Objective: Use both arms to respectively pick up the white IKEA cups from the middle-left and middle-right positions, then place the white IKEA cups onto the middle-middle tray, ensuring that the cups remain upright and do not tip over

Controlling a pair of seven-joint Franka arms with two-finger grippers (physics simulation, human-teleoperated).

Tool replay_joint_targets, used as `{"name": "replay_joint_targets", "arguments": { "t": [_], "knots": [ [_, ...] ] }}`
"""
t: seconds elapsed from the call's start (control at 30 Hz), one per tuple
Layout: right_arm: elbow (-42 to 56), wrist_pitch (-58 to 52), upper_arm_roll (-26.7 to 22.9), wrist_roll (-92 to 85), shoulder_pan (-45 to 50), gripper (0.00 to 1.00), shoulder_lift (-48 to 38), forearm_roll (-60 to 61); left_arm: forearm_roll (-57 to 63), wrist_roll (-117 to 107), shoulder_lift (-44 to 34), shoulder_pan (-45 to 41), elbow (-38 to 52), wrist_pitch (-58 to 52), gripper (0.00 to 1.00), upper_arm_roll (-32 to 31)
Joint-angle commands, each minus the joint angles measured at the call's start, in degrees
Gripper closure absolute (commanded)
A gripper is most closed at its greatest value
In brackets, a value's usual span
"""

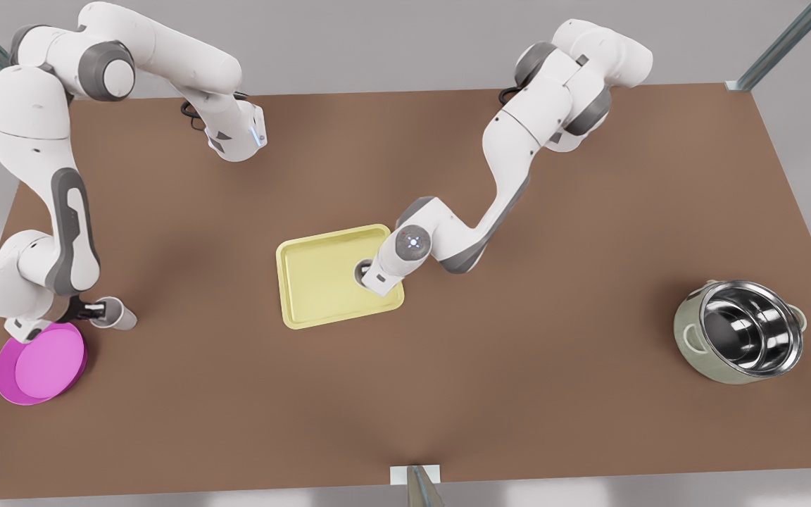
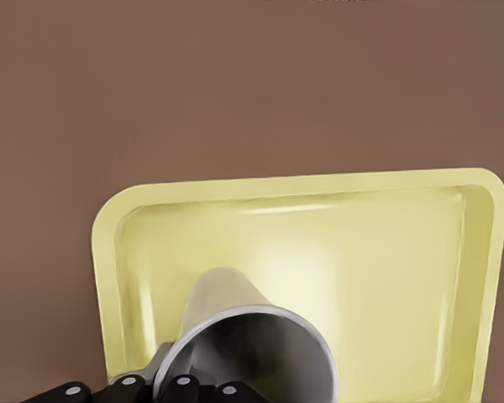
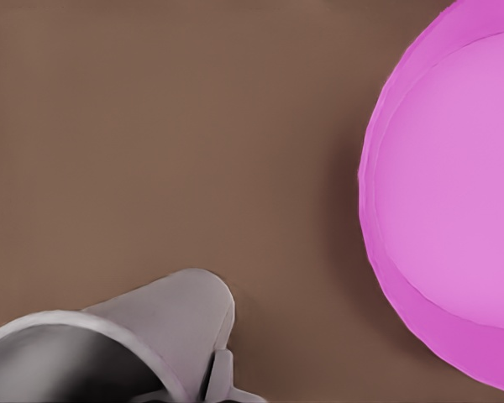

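Nearest the front camera, on the front view's left, sits the magenta-pink bowl (image 1: 40, 362) on the brown table (image 1: 518, 394), and just beside it the right gripper (image 1: 92, 310) is closed on a white IKEA cup (image 1: 115, 314). That cup appears tilted, its mouth turned toward the gripper and its base pointing away toward the front view's right; whether its side touches the table cannot be told. From the right wrist camera the same cup (image 3: 126, 340) shows its greyish inside and rim close up, with one finger (image 3: 221, 378) against its outer wall and the bowl (image 3: 454, 201) near but apart from it. At mid-table lies the pale yellow tray (image 1: 321, 282), flat and with a low raised rim. The left gripper (image 1: 370, 276) is over the tray's side on the front view's right and is clamped on the second white cup (image 1: 364, 270), of which little beyond the dark mouth shows past the wrist. From the left wrist camera this cup (image 2: 252, 344) is seen above the tray floor (image 2: 386, 277), mouth toward the camera and narrow base toward the tray, with the black gripper fingers (image 2: 181, 388) at its rim; whether its base touches the tray cannot be told. Well apart, on the front view's right, stands a shiny steel pot (image 1: 740, 341), upright and open-topped.
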Motion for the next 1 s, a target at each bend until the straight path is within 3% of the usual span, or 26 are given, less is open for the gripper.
{"name": "replay_joint_targets", "arguments": {
  "t": [0.0,0.03,0.1,0.17,0.2,0.3,0.37,0.5,0.7,0.77,0.83,0.87,0.97],
  "knots": [
    [0.2,-3.4,2.7,-3.0,1.3,0.79,-2.4,0.0,-0.1,-27.0,0.1,-0.1,-0.2,3.6,0.77,0.0],
    [0.7,-3.9,3.0,-3.0,4.0,0.79,-3.2,-0.1,0.0,-27.0,0.8,-0.1,-0.2,3.7,0.77,0.0],
    [0.9,-3.9,8.6,-3.4,6.4,0.79,-3.8,-0.1,0.0,-27.0,1.0,-0.2,-0.4,4.7,0.75,0.0],
    [1.2,-3.9,9.9,-2.7,12.2,0.79,-3.7,0.0,0.0,-26.9,1.0,-0.2,-0.4,4.7,0.44,0.0],
    [2.4,-3.9,9.9,-2.6,16.0,0.79,-3.5,0.0,0.0,-26.9,1.0,-0.1,-0.4,4.7,0.34,0.0],
    [4.7,-3.9,9.9,-2.4,24.5,0.79,-1.9,2.6,0.0,-26.8,1.0,-0.1,-0.4,4.7,0.23,0.0],
    [7.1,-3.5,9.9,-1.8,28.0,0.79,0.7,5.1,0.0,-26.8,0.9,-0.1,-0.4,4.6,0.00,0.0],
    [6.9,-3.2,9.9,-1.9,31.4,0.79,3.6,6.2,-0.1,-26.9,0.8,0.0,-0.4,4.4,0.00,0.0],
    [-3.2,-2.9,11.2,-2.4,32.0,0.79,-3.9,6.2,-0.3,-29.7,-3.2,0.6,-0.8,-4.1,0.00,-1.2],
    [-4.6,-2.3,11.5,-2.4,32.4,0.79,-3.9,6.2,-0.2,-29.0,-11.0,3.6,1.0,-23.6,0.00,-3.3],
    [-4.7,-1.9,11.5,-2.4,32.8,0.79,-3.3,6.2,1.1,-9.4,-17.9,12.6,5.9,-47.1,0.00,-4.3],
    [-4.7,-1.5,11.5,-2.3,32.8,0.79,-3.0,6.1,4.8,-1.0,-18.1,16.4,9.1,-54.1,0.00,-4.3],
    [-5.0,-0.6,11.5,-2.1,33.1,0.79,-1.8,5.7,12.0,23.2,-20.9,30.1,10.7,-60.1,0.00,-4.5]
  ]
}}
